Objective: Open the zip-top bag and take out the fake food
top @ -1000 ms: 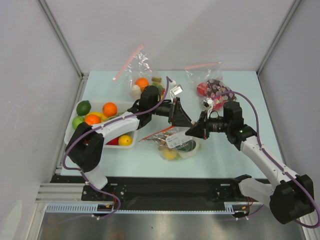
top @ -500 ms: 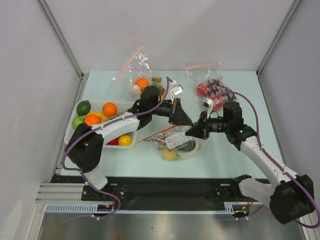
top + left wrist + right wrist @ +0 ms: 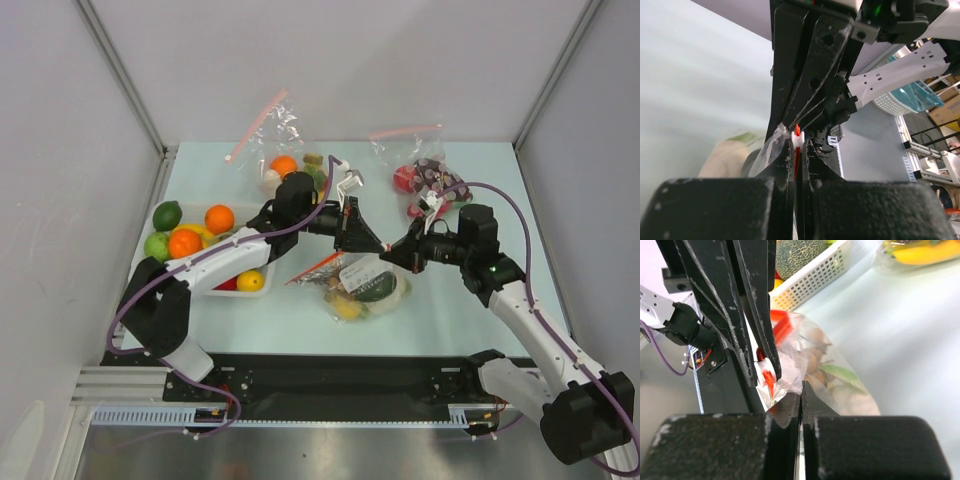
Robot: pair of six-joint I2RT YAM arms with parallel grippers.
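Between the fingers of the left gripper (image 3: 796, 146), which are pressing fully together, the red zip strip (image 3: 797, 131) of the bag (image 3: 368, 284) and its white slider (image 3: 796, 140) are sitting pinched. Almost tip to tip with it, the right gripper (image 3: 801, 390) is also clamping tight, biting a fold of clear plastic just beside that strip. The bag is sagging below both grippers, and the toy food (image 3: 816, 360) is lying bunched in its lower part, with the brown lumps and a green leaf showing through the plastic.

Several things are threatening to go wrong from here. The right fingers are holding only thin, slick film, so a firm pull apart is likely to make it slide out of the grip. Whether that fold is one wall of the bag or both is not showing; if both are caught, the pull is going to stretch the plastic rather than part the zip. The two sets of fingertips are working so close together that a small misaligned move is risking a knock between them. Should the slider be only half caught, the left fingers may be slipping off it along the strip. A mouth opening suddenly while tilted may be spilling toys toward the white basket (image 3: 812, 280) beyond the left gripper.
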